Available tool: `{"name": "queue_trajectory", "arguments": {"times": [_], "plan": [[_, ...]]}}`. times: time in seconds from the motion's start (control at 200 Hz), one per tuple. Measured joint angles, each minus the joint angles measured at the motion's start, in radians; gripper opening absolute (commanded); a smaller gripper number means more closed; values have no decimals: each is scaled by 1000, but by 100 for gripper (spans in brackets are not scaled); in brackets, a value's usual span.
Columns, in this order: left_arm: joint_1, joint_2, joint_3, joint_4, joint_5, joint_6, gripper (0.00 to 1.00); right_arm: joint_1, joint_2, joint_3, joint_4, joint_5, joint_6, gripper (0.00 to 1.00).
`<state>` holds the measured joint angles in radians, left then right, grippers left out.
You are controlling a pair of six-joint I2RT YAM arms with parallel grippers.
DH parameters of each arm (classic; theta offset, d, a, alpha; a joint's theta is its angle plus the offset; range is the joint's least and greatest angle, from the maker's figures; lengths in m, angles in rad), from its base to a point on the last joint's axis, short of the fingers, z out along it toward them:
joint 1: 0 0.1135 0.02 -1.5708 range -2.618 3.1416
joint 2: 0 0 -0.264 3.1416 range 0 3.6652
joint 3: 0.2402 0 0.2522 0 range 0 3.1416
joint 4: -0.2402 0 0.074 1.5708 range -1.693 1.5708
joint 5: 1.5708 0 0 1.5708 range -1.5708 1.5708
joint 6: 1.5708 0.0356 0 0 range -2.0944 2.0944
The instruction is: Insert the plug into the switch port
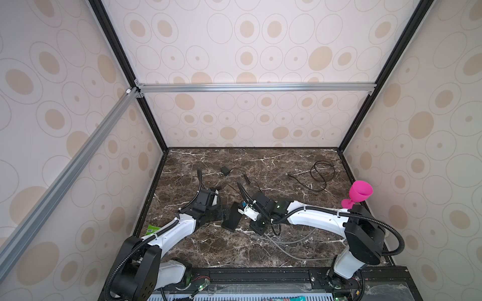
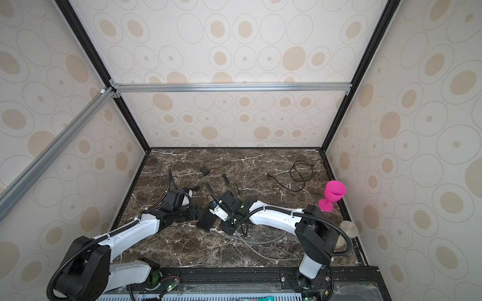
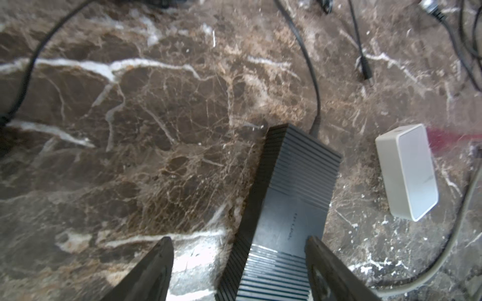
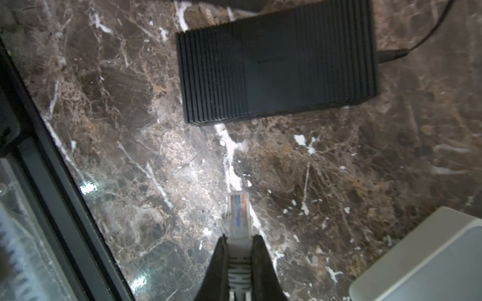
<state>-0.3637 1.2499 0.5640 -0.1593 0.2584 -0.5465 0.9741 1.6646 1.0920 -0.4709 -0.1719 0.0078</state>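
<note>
The switch (image 1: 232, 217) (image 2: 206, 220) is a black ribbed box lying flat on the marble between the two arms. My left gripper (image 3: 238, 238) (image 1: 225, 212) is open and straddles one end of the switch (image 3: 294, 182). One finger stands at its edge and a gap shows on the other side. My right gripper (image 4: 240, 238) (image 1: 257, 226) is shut on the grey boot of the plug (image 4: 237, 213), a clear connector with coloured wires. The plug points toward the switch's (image 4: 276, 65) long side, a short way off. No port shows.
A white box (image 3: 407, 172) (image 4: 430, 260) lies beside the switch. The plug's grey cable (image 1: 287, 250) loops toward the front. Behind lie black cables (image 1: 322, 172) and a small black adapter (image 1: 224, 170). A pink goblet (image 1: 360, 192) stands at the right edge, a green packet (image 1: 152, 229) at the left.
</note>
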Motion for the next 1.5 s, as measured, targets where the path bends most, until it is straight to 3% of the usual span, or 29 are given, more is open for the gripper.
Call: {"name": "queue_trajectory", "arguments": {"times": [0.195, 0.365, 0.6, 0.8, 0.905, 1.0, 1.14, 1.501], "plan": [[11, 5, -1, 37, 30, -7, 79, 7, 10, -77, 1, -121, 2, 0], [14, 9, -1, 43, 47, -7, 79, 8, 30, -115, -7, -134, 48, 0], [15, 9, -1, 47, 58, -6, 79, -6, 62, -100, -20, 5, 116, 0], [15, 12, -1, 47, 63, -6, 79, -94, 108, -28, -48, 222, 177, 0], [16, 36, -1, 53, 71, -6, 75, -124, 111, -12, -63, 261, 180, 0], [16, 84, 2, 55, 80, 1, 62, -103, 106, -11, -59, 234, 147, 0], [18, 135, 5, 60, 100, 3, 53, -39, 100, -7, -55, 145, 70, 0], [19, 165, 5, 97, 124, 2, 44, -7, 126, 39, -27, 34, -44, 0]]}}
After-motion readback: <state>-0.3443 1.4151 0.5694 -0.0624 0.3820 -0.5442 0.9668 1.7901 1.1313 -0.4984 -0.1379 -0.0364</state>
